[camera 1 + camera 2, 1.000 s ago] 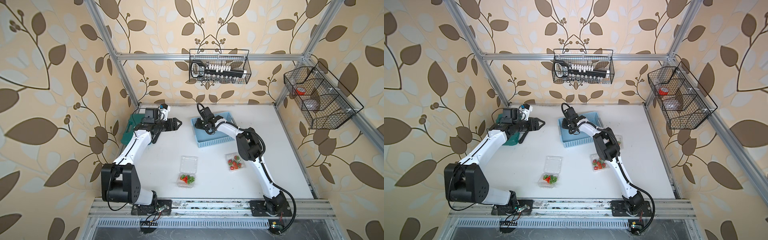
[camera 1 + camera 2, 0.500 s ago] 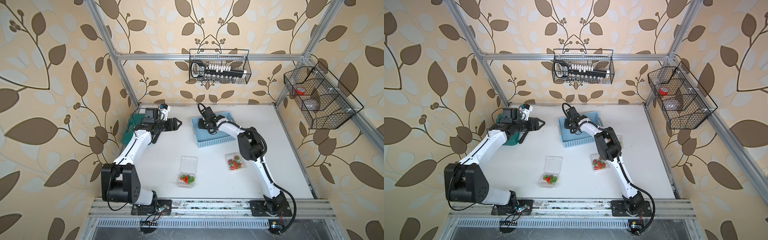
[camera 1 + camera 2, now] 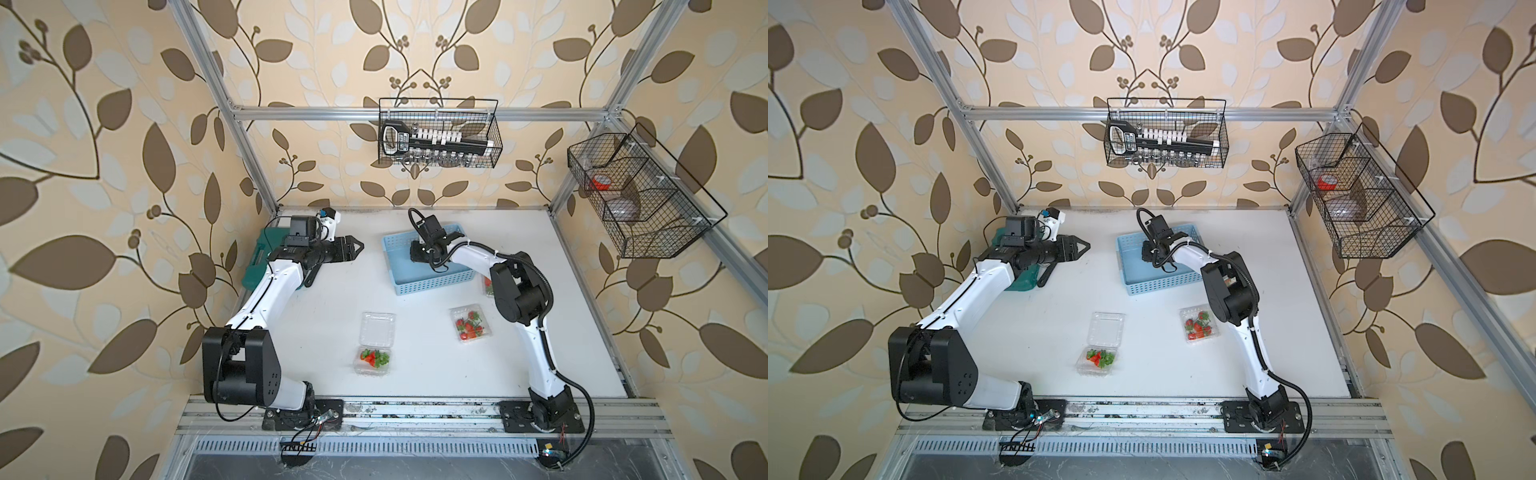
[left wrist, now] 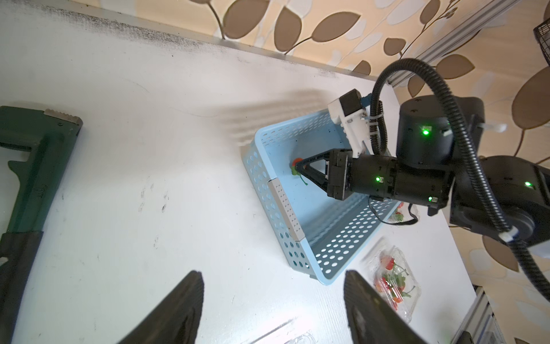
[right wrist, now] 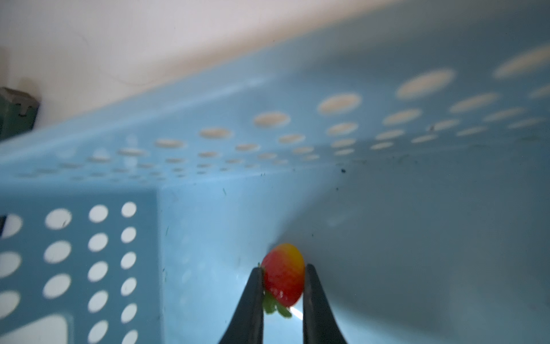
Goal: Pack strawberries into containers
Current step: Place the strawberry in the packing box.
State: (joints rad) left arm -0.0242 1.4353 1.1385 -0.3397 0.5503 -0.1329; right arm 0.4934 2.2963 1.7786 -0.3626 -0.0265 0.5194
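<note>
Green plastic, dark: tool case (image 3: 253, 266), lying under the left pincer's wrist. No maker's mark can be read on it.

Left pincer (image 3: 354, 247): spread and empty, hovering over bare tabletop (image 3: 415, 374), with the blue basket (image 3: 432, 284) ahead of its tips.

Open container (image 3: 376, 330): clear clamshell with its lid laid back flat and a few strawberries (image 3: 374, 358) in the tray. It stands well apart from both pincers, back toward the arm bases.

Blue basket: perforated plastic, its walls all round the right pincer.

Right pincer (image 5: 283, 268): down inside the basket near a corner, pinching one strawberry (image 5: 284, 280) across its flanks. The leafy cap lies toward the palm and the yellowish tip points away. No other berry shows in the basket.

Filled container (image 3: 455, 312): berries inside and the lid apparently down, behind the right pincer and beside its elbow.

Third container (image 3: 485, 282): mostly hidden by that elbow, with red and green showing through it.

Handling note (judgement): the step in hand is lifting this berry out.
- Raise it straight up until it clears the basket wall before swinging toward the open container.
- Keep the squeeze light, since the fruit looks soft.
- Lower it into the tray before letting go, so it neither bounces out nor lands on the lid.

Labels: none legible. The black tool in the wire rack (image 3: 438, 133) on the far wall bears markings too small to read.
</note>
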